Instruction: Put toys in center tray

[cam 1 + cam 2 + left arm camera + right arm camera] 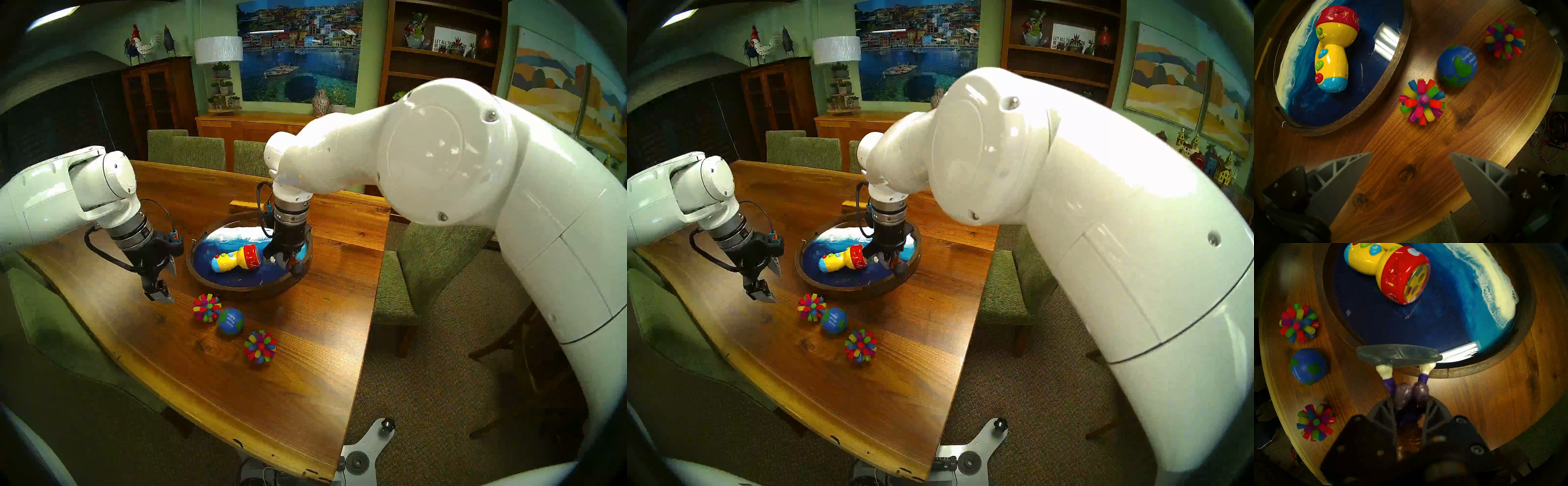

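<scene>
The right gripper [282, 260] points down with its jaws clamped on the doll [1409, 394], which hangs clear of the counter [237, 390]. In the right wrist view the jaws pinch the doll's body; its purple legs and pale feet stick out beyond them onto a clear oval base [1398, 355]. In the head views its dark head [298, 269] shows just below the jaws, over the near right rim of the tray [237, 286].

Just left of these jaws the flashlight [237, 259] lies on its side on the tray's blue floor, red head toward them, blue butt away.

The left gripper [165, 281] hangs above bare counter left of the tray, its jaws spread wide and holding nothing; the left wrist view shows only wood grain between the 2 grey fingers [1349, 171].

Just beyond these jaws, on the counter in front of the tray, 3 toys form a slanting row: spiky ball 1 [206, 307] nearest the jaws, the globe [230, 321] beside it, close or touching, and spiky ball 2 [260, 346] farthest, a little apart. All 3 lie outside the tray.
</scene>
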Motion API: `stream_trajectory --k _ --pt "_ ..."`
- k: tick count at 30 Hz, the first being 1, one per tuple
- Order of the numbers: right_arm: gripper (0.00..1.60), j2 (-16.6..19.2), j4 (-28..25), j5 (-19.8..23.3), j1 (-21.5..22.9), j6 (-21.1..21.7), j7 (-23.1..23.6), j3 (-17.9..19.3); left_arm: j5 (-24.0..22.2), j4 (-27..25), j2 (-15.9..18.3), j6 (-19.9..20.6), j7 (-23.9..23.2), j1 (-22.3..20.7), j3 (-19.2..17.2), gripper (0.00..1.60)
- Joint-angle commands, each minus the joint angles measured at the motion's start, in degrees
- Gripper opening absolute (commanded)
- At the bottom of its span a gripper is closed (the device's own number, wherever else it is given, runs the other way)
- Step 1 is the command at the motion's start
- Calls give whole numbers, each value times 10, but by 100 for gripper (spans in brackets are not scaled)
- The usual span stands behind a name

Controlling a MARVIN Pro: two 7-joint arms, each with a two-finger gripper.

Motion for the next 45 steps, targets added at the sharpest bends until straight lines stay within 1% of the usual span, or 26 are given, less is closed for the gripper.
stream_trajectory --k 1,2,5,6,8,9,11,19,27,34,45 --pt "0 -4 64 -31 3 -2 33 -11 1 -1 1 0 1 -17 -13 160" --pt "0 -4 65 -32 0 -9 32 -11 1 0 1 0 1 -17 -13 160" --pt "0 -10 96 -40 -23 -19 39 -16 1 0 0 0 1 -17 -13 160" --pt "0 -12 98 -41 -26 -24 37 -17 1 0 0 0 1 -17 -13 160" --pt "0 -18 124 -43 -44 -28 40 -19 0 0 0 0 1 -16 -13 160" --pt "0 -18 121 -43 -44 -34 37 -19 0 0 0 0 1 -16 -13 160" --pt "0 -23 140 -45 -60 -40 37 -22 0 0 0 0 1 -16 -13 160" --pt "0 -34 174 -52 -99 -68 36 -29 0 1 -1 0 1 -15 -12 160" --pt "0 -39 196 -61 -131 -92 32 -39 0 1 -1 -1 1 -14 -12 160" --pt "0 -39 208 -67 -149 -105 29 -47 0 2 -1 -1 1 -13 -12 160" --pt "0 -43 223 -91 -172 -141 22 -72 0 2 -2 -1 1 -12 -12 160"
